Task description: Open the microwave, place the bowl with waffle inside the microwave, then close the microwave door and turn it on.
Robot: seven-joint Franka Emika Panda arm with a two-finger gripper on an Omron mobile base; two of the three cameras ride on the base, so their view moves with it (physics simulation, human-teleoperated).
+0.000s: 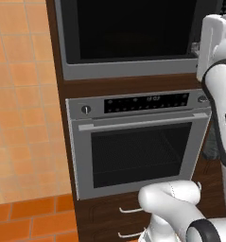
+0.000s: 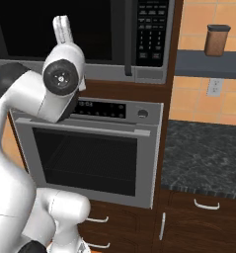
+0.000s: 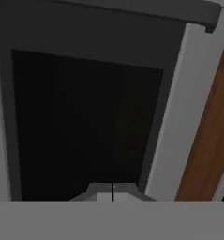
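The gripper point(image 3: 112, 191) has its two tips pressed together, pinching nothing — it points at the black glass of the microwave door point(image 3: 85, 126). The microwave point(image 2: 90, 34) sits at 12 o'clock, above the oven point(image 2: 90, 153), and its door is shut. Its handle point(image 2: 128, 39) is at 3 o'clock from the arm's hand — near the keypad point(image 2: 152, 27).

A tall dark wood cabinet point(image 2: 173, 74) houses a silver oven point(image 1: 138, 142) with a mesh-windowed door and two round knobs, above drawers point(image 1: 105, 215) with pale handles. Orange-tan tiles cover the wall point(image 1: 20, 108) to its left (darker orange ones lie lower down, probably the floor point(image 1: 34, 220)). To the right sit a dark speckled counter point(image 2: 203, 155), a grey shelf point(image 2: 208, 64) holding a brown canister point(image 2: 217, 40), and a wall outlet point(image 2: 215, 87).
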